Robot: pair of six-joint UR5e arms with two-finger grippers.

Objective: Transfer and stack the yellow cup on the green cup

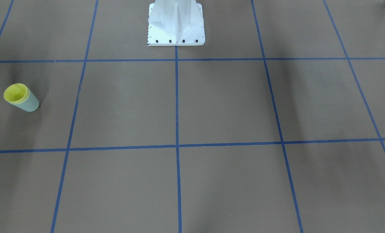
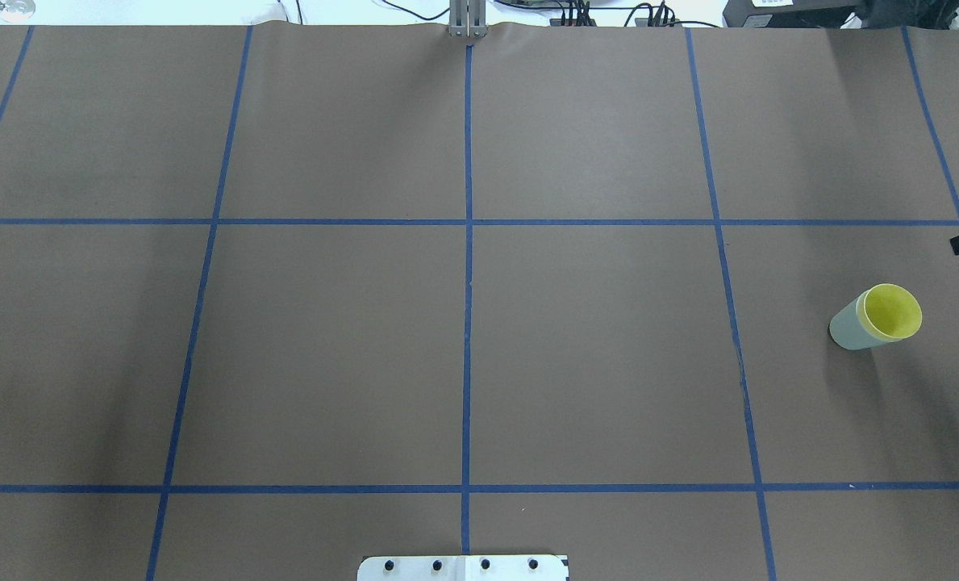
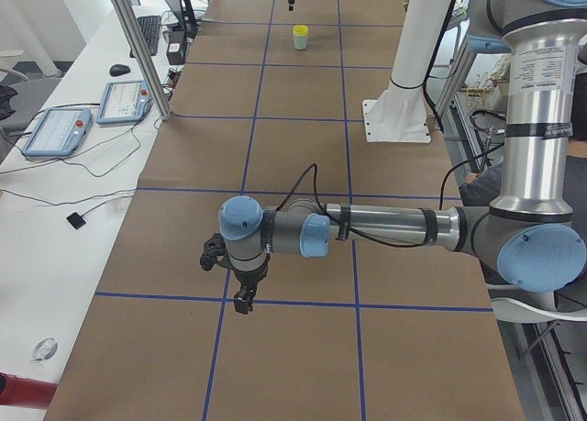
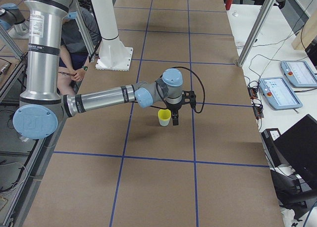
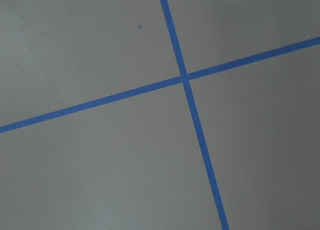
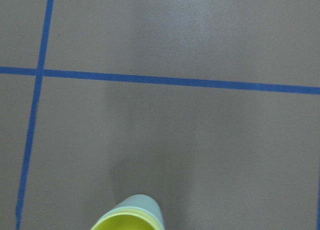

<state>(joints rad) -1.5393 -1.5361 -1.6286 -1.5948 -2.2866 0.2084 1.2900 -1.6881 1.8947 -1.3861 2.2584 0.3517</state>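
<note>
Cropping hides most of the right gripper (image 4: 174, 120): the overhead view catches only a dark fragment of it at the frame's 3 o'clock edge; the front-facing view catches a black sliver at 9 o'clock; its own wrist camera shows just surface, tape and the cup tops. The side view from the robot's right shows it whole but small, so I cannot tell whether its jaws stand wide or narrow. The left gripper (image 3: 240, 298) appears only in the side view from the robot's left, pointing down over the table (image 3: 303, 348) near a crossing of the blue tape lines (image 5: 185, 79); its finger spread cannot be told either; its wrist camera sees brown surface and tape alone.

The yellow cup (image 2: 892, 311) sits nested in the green cup (image 2: 848, 328), the pair upright on the table; only the yellow rim and inner wall show, the rest sheathed by the green wall. In the overhead view the stack stands toward 3 o'clock of the table, well apart from the robot base (image 2: 463, 567); the dark gripper fragment lies at about 1 o'clock from it, bare table between them. From the robot's right side the gripper hangs just beside the stack at its 3 o'clock, seemingly clear of it, though the small view leaves contact uncertain. In the right wrist view the stack is cut off by the 6 o'clock edge.
</note>
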